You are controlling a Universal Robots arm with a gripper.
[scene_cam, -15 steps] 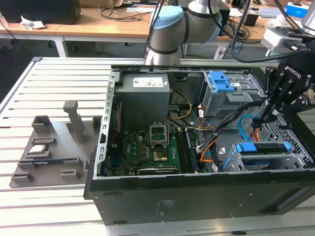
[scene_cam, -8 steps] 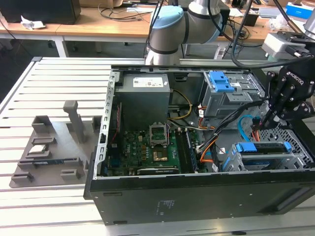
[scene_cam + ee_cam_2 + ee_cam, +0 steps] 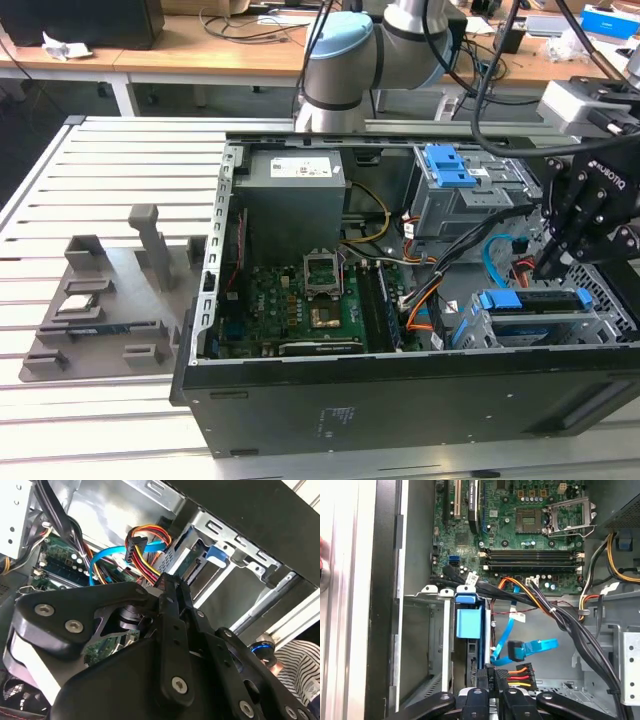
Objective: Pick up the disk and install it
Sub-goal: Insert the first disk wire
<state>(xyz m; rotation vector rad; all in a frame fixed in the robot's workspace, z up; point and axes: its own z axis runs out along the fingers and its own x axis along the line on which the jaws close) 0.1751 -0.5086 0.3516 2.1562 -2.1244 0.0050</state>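
Standing on edge, disk [image 3: 469, 625] slotted in bay [image 3: 432, 630]

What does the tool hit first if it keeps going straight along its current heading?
Probably the disk in its blue bracket, seated in the grey drive cage. The tool points down at it in the exterior view. The power connector sits close by, so depth is uncertain.

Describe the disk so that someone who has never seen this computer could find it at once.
Take the open black computer case; at its near corner on the exterior view's right stands a grey metal cage. The disk sits in it, just under the gripper. Its long blue bracket differs from the squarer blue latch on the bay behind.
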